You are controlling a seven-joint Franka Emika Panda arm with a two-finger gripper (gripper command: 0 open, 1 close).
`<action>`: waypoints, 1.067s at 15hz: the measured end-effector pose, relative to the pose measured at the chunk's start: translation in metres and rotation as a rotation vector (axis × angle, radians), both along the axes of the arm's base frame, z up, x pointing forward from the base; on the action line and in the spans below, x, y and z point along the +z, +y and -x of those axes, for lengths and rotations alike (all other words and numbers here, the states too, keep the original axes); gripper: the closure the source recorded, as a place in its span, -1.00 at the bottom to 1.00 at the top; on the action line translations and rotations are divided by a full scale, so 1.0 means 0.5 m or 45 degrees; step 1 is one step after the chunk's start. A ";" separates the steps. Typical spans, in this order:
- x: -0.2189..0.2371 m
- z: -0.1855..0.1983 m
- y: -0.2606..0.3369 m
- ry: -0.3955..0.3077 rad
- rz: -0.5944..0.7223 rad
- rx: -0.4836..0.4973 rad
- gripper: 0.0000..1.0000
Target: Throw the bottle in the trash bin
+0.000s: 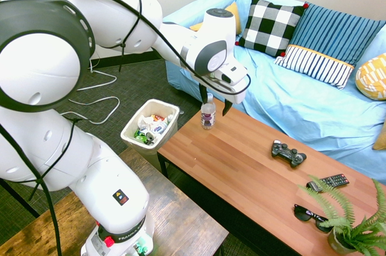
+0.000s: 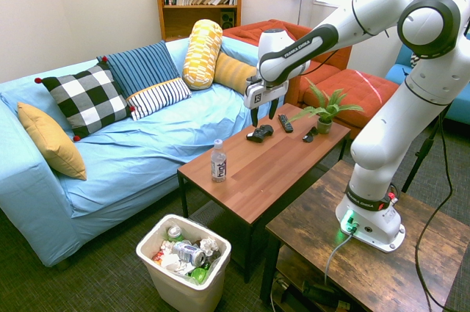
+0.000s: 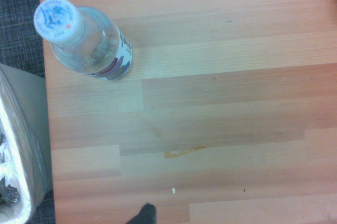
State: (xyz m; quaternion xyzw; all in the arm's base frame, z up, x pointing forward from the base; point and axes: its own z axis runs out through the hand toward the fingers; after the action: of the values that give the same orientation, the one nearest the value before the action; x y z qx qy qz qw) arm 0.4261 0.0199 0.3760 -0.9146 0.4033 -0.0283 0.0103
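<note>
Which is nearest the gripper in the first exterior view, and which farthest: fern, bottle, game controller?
1. Bottle: at the end by the trash bin.
2. Game controller: sofa side, around mid-table.
3. Potted fern: opposite end from the bottle.

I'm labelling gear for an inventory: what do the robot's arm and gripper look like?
The arm is white and rounded, with dark grey bands at its joints, black cabling, black "FRANKA EMIKA" lettering and an orange-and-black warning sticker. The gripper has a white body and two black fingers.
</note>
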 end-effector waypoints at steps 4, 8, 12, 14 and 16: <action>-0.006 -0.004 0.013 0.000 -0.013 0.002 -1.00; -0.010 -0.039 0.103 -0.046 -0.015 0.015 -1.00; -0.005 -0.130 0.209 -0.090 0.034 0.020 -1.00; -0.031 -0.190 0.254 -0.088 0.064 0.018 -1.00; -0.063 -0.263 0.273 -0.066 0.079 0.004 -1.00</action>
State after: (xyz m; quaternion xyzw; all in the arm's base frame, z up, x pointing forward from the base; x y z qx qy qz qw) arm 0.5577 0.1564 0.3443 -0.9140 0.4004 -0.0645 -0.0075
